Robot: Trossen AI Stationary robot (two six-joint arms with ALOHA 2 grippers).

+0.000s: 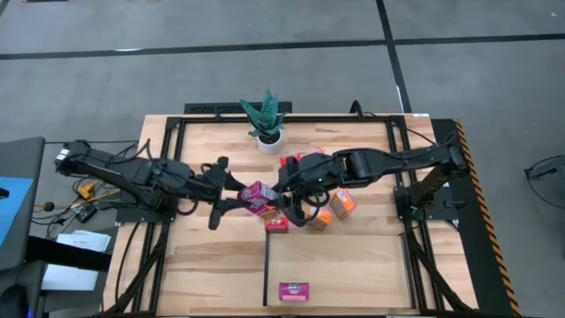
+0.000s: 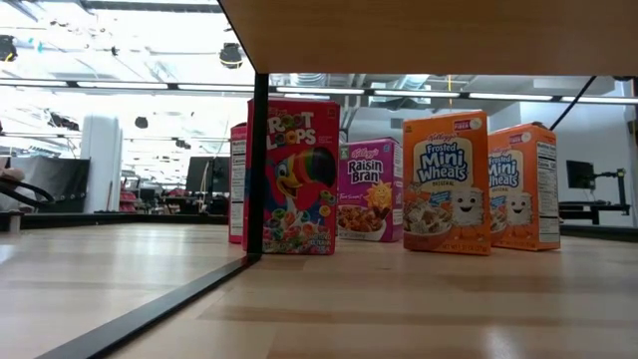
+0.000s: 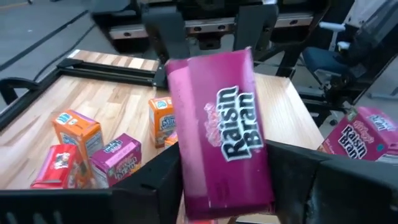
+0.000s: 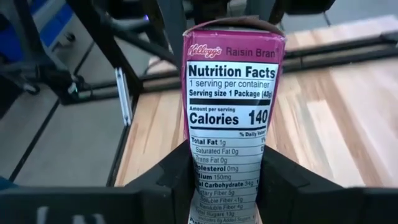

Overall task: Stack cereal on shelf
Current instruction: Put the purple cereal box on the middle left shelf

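Note:
A magenta Raisin Bran cereal box (image 1: 256, 196) hangs above the table's middle between both grippers. My left gripper (image 1: 231, 201) comes from the table's left and my right gripper (image 1: 281, 191) from the right; both are shut on it. Its printed top end fills the left wrist view, its nutrition side (image 4: 229, 118) the right wrist view. Other boxes stand beneath and beside it: red (image 1: 276, 223), orange (image 1: 342, 203). One magenta box (image 1: 294, 291) stands upright on the shelf panel (image 1: 353, 265). The low view shows neither gripper. My left gripper has the magenta box's near end (image 3: 230, 193) between its two fingers (image 3: 163, 180), one on each broad face, lying along the box. The box is lifted clear and slightly tilted. My right gripper pinches the opposite end (image 4: 227, 186) between its fingers (image 4: 173, 180), one on each broad face, coming level from the table's right.
A potted green plant (image 1: 265, 119) stands at the far edge. Red, magenta and orange boxes (image 2: 446, 182) stand upright in a cluster beneath the grippers. A black frame (image 1: 177, 132) rings the table. Bare wood lies on the near left (image 1: 212, 274).

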